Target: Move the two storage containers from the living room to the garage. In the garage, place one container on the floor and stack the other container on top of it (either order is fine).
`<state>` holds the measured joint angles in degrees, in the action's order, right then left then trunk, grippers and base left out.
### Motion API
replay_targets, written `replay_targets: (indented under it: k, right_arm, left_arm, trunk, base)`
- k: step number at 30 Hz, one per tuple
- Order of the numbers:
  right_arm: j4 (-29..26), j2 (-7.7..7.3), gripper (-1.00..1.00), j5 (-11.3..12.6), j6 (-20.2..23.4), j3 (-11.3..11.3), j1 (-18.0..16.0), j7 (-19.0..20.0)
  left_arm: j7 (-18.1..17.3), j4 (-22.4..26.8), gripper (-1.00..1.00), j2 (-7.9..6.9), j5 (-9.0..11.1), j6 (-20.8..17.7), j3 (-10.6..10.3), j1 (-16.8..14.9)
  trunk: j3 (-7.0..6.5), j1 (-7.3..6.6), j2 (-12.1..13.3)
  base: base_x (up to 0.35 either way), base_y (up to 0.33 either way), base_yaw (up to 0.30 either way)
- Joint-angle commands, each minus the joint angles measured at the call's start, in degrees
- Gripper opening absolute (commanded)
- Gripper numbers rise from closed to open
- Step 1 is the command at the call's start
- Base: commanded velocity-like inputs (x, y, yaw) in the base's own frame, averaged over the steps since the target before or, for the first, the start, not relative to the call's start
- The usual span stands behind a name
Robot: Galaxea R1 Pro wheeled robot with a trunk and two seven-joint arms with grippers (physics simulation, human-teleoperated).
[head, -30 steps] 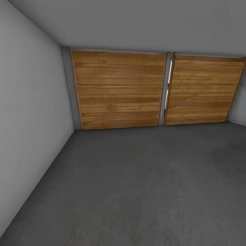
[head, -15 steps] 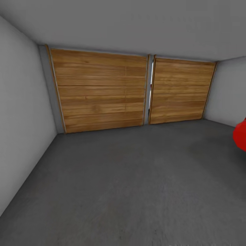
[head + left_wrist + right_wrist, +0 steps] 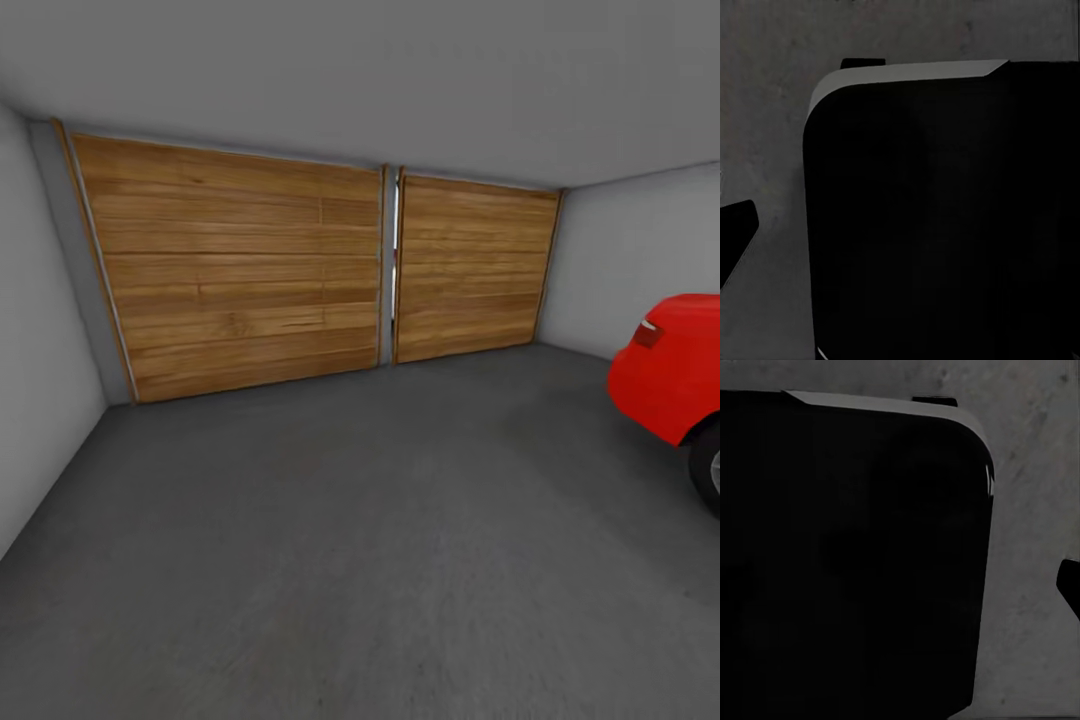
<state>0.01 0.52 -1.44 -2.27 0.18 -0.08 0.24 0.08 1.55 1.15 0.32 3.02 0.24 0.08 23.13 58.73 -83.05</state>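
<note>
While the head camera looks across the garage, its dark grey concrete floor (image 3: 360,560) fills the lower half of the frame. Two wood-plank garage doors (image 3: 240,270) stand along the far wall at upper left and centre, and the rear of a red car (image 3: 665,375) juts in at the right edge. Neither storage container is to be seen in these pictures, so where they lie cannot be told. Each wrist camera looks down past a large black rounded body (image 3: 945,217) onto mottled concrete (image 3: 1035,547); whether the grippers are open, closed or holding anything I cannot tell.

The likely risk is the car: if the base swings or rolls toward the right of the frame, it could clip the bumper or wheel. Searching here could also waste time if the containers are in another room.

No brand, label or writing can be read anywhere.
</note>
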Motion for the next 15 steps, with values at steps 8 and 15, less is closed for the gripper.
replay_targets:
  k: [8, 15]
  right_arm:
    - [0.0, 0.0, 1.0, -0.1, -0.2, 0.0, 0.0, 0.0]
    - [0.0, 0.0, 1.0, -0.1, -0.2, 0.0, 0.0, 0.0]
  left_arm:
    - [0.0, 0.0, 1.0, 0.0, 0.0, 0.1, 0.0, 0.0]
    - [0.0, 0.0, 1.0, -0.01, 0.0, 0.1, 0.0, 0.0]
  trunk:
    - [-0.17, 0.0, 0.0]
    - [-0.35, 0.0, 0.0]
  base:
    - [0.0, 0.0, -0.294]
    - [0.0, 0.0, -0.294]
